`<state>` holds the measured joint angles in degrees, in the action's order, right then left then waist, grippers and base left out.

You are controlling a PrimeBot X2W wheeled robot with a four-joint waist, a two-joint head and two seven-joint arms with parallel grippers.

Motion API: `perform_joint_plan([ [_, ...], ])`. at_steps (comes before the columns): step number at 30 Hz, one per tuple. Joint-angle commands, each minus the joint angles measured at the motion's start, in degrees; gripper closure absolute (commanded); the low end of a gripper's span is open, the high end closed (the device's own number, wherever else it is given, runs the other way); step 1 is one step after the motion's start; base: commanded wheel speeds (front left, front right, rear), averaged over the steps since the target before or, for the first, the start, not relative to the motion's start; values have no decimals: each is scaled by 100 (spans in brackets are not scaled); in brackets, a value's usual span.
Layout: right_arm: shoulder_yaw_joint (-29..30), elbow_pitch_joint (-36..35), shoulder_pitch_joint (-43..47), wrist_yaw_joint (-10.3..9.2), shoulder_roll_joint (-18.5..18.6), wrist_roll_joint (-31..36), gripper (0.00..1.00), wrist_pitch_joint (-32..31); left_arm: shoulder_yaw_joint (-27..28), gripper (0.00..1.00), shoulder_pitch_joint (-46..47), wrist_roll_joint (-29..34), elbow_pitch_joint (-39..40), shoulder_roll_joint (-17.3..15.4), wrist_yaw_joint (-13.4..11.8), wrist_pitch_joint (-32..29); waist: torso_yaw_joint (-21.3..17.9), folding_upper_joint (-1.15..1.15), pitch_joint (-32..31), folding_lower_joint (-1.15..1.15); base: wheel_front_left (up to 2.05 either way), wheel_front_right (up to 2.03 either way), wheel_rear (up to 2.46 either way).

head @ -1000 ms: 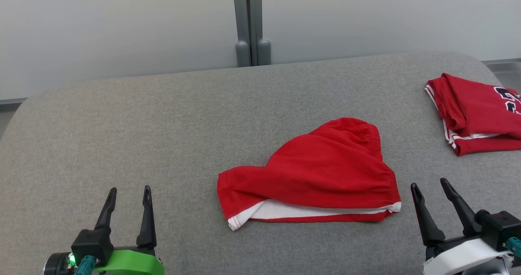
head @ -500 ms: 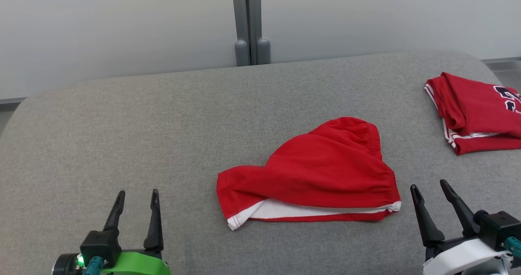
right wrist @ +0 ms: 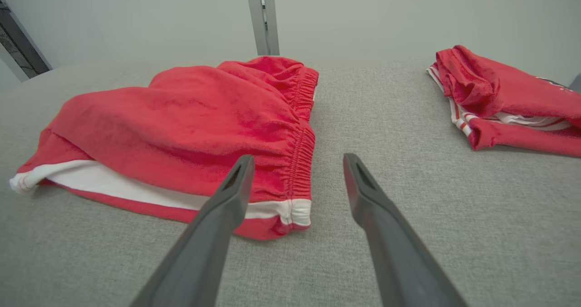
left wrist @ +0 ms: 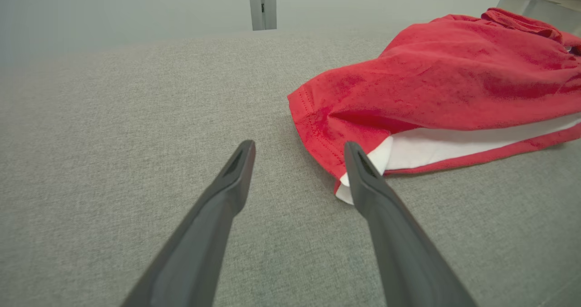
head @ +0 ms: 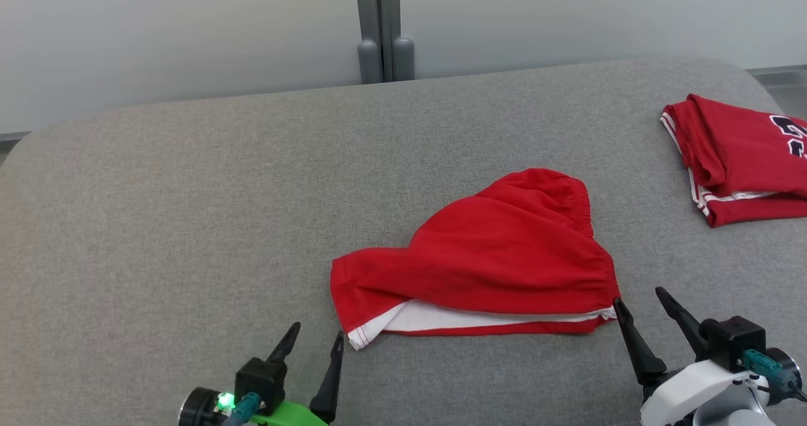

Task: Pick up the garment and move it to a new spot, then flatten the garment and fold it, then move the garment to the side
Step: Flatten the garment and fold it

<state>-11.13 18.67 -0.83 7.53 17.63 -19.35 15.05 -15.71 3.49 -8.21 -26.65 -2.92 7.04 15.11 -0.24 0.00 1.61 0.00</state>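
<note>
Garment [head: 479, 256] lies mid-surface [head: 189, 193], loosely doubled, long axis running left to right before me. My left pincer [head: 318, 331] spread, tips just beside hem corner. My right pincer [head: 638, 296] spread, just beside waistband corner. Both about equally near.

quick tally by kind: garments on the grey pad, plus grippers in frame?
Garments: 2 (red shorts, folded red top)
Grippers: 2 (left gripper, right gripper, both open)
Total: 4
</note>
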Motion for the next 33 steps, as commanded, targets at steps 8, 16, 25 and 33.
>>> perform_joint_plan([
  [8, -545, 688, -597, -11, 150, -317, 0, 14, -779, 0, 543, -432, -728, -11, 39, 0, -86, 0, 357, 0, 0, 0, 0],
  [16, -996, 1123, -973, -11, 228, -625, 0, 14, -1228, 0, 942, -778, -1226, -10, -11, 1, -95, 0, 549, 0, 0, 0, 0],
  [25, -1290, 965, -1121, -11, 320, -992, 100, 14, -1476, 100, 1135, -1140, -1174, -10, -113, 1, -44, 0, 602, 0, 0, 0, 0],
  [33, -1169, 365, -1091, -11, 472, -867, 100, 14, -1107, 100, 1156, -1120, -726, -11, -133, 1, -31, 0, 540, 0, 0, 0, 0],
])
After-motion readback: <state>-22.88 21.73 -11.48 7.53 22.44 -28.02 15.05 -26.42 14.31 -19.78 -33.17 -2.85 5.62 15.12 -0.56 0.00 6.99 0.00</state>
